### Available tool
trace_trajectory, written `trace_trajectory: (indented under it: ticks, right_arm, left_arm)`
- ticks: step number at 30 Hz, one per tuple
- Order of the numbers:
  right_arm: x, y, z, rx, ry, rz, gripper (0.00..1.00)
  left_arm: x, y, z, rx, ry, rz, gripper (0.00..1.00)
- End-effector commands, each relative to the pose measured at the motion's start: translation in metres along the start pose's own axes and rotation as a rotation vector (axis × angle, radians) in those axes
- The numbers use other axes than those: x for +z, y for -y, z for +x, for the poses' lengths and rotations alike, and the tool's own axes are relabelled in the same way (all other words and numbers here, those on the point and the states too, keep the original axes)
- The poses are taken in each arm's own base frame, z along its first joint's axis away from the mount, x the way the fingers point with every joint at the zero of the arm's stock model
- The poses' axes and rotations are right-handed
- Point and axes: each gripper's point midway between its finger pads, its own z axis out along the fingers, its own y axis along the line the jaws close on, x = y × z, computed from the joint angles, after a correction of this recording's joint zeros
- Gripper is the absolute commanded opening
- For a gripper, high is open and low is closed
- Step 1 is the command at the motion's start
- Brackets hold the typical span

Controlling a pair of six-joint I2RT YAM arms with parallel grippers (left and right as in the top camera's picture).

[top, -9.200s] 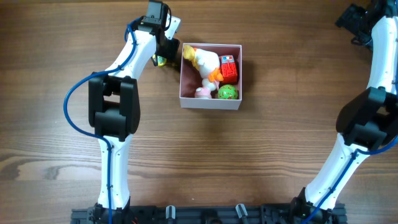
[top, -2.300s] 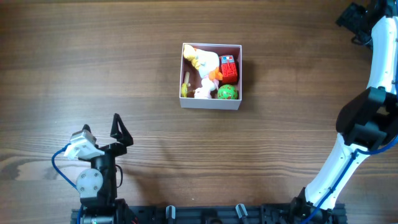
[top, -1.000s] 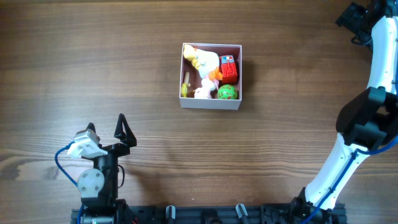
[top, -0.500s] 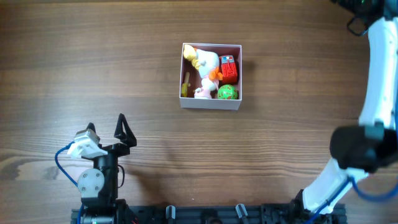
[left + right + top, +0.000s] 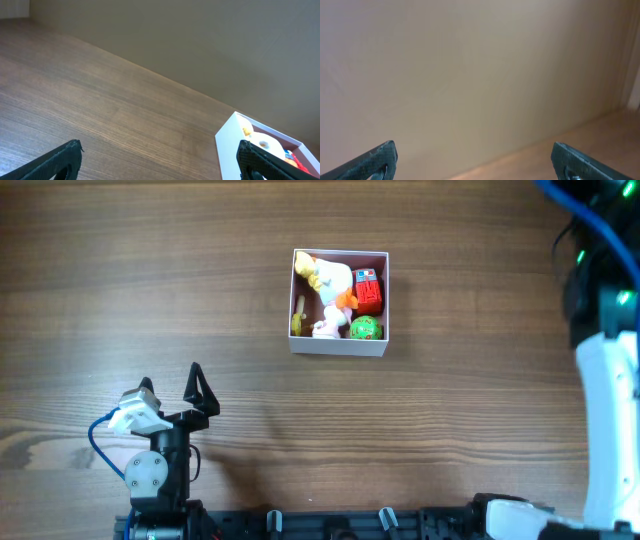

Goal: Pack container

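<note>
- Wrapping up is judged to be the step in hand: five toys are seen inside the container [image 5: 338,346] and no loose toy is visible on the counter [image 5: 200,260] in the overhead view
- left pincer [image 5: 172,387] is parked raised at the counter's near edge, well apart from the container, jaws spread wide, nothing held
- right pincer [image 5: 474,145] is also spread wide and empty; it is aimed at a plain wall, and its fingers can't be made out from overhead
- next move, as judged: nothing left to be picked is seen, so only a check that nothing overhangs the rim, or parking of the right arm, would be called for; if a lid or closing step is meant, none is visible
- container is placed mid-counter, toward the far side, sitting square to the counter edges: shallow box, thin white walls, dusty pink inside
- contents: white plush [image 5: 333,278] across the far half, red block toy [image 5: 368,290] at the right wall, green ball [image 5: 366,330] in the near right corner, pink-and-white toy [image 5: 325,328] beside it, yellow piece [image 5: 297,320] against the left wall
- the fill is fairly tight and the plush looks to sit highest
</note>
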Motion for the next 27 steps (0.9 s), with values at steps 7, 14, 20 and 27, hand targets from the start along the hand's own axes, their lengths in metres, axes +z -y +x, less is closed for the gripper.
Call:
trace_trajectory:
  ticks: [7,14,20,27]
  right_arm:
    - [-0.082,0.038,0.092,0.395,0.045,-0.03,1.0]
    - [-0.127,0.07,0.142,0.364,0.124,-0.006,1.0]
    - [-0.154,0.062,0.154,0.001,0.168,-0.051,1.0]
    - [-0.172,0.034,0.151,-0.288,0.221,-0.137,1.0]
  left_arm:
    - [0.0,0.003,0.003,-0.006,-0.004,0.021,1.0]
    - [0.0,0.003,0.003,-0.006,-0.004,0.021,1.0]
    - [0.0,0.003,0.003,-0.006,-0.004,0.021,1.0]
    - [0.0,0.003,0.003,-0.006,-0.004,0.021,1.0]
